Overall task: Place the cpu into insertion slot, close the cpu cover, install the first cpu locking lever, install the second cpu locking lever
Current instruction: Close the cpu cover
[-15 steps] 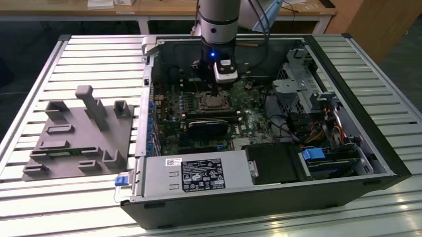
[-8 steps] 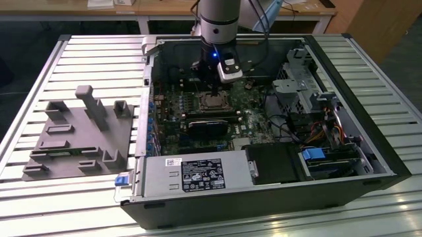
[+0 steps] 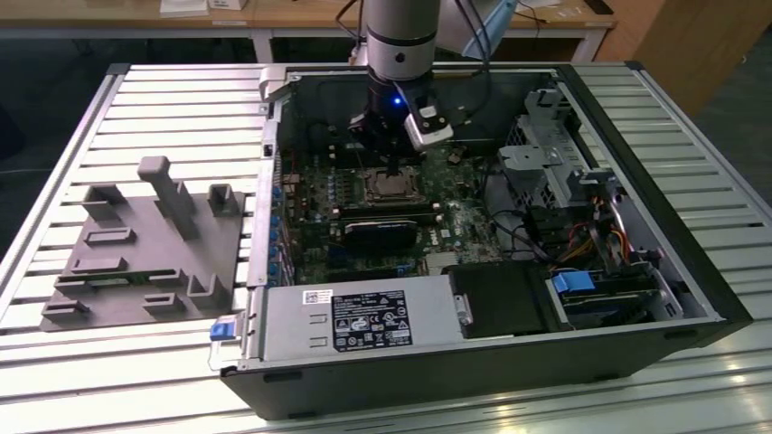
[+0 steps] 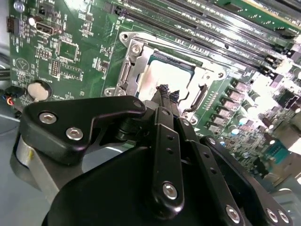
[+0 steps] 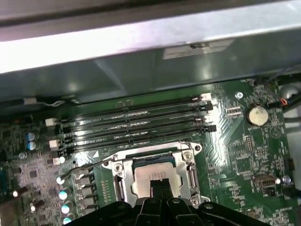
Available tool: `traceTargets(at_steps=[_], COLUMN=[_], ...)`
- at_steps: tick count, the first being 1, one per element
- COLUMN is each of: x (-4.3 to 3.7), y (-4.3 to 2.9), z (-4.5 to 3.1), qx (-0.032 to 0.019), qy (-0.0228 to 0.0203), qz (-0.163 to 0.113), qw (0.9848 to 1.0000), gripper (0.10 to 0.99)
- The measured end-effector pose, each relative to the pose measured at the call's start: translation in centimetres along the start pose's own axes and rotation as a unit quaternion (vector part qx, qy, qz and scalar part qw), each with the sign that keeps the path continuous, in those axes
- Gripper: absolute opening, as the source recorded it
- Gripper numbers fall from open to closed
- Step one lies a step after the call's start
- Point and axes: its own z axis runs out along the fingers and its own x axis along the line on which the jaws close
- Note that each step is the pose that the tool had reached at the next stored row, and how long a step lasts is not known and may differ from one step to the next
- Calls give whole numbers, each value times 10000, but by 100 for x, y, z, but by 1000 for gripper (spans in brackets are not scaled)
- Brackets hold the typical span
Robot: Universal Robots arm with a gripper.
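Grey fixture (image 3: 145,244) rests on the slatted surface (image 3: 181,99) at the exterior view's left. Rightwards, the open computer case (image 3: 483,371) holds the motherboard (image 3: 314,226), whose insertion slot (image 3: 389,185) contains the cpu (image 5: 146,176), framed by the cpu cover (image 5: 123,165). Light, rigid and probably delicate, it suits edge holds. The gripper (image 4: 168,92) hovers above it, fingertips together, empty.

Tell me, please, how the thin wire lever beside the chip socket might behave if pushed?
The lever is a thin bent wire, so it would probably flex and spring back rather than feel stiff. Its smooth, shiny metal may let a pushing tip slip off. One end seems hinged at the socket, so it should swing, not slide.
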Motion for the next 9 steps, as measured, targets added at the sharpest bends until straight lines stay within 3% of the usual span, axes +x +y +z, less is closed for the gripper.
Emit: traceTargets(at_steps=[9], x=[6], y=[1], z=[-91], qx=[-6], qy=[-36], qz=[-13], qw=[10000], gripper=[102])
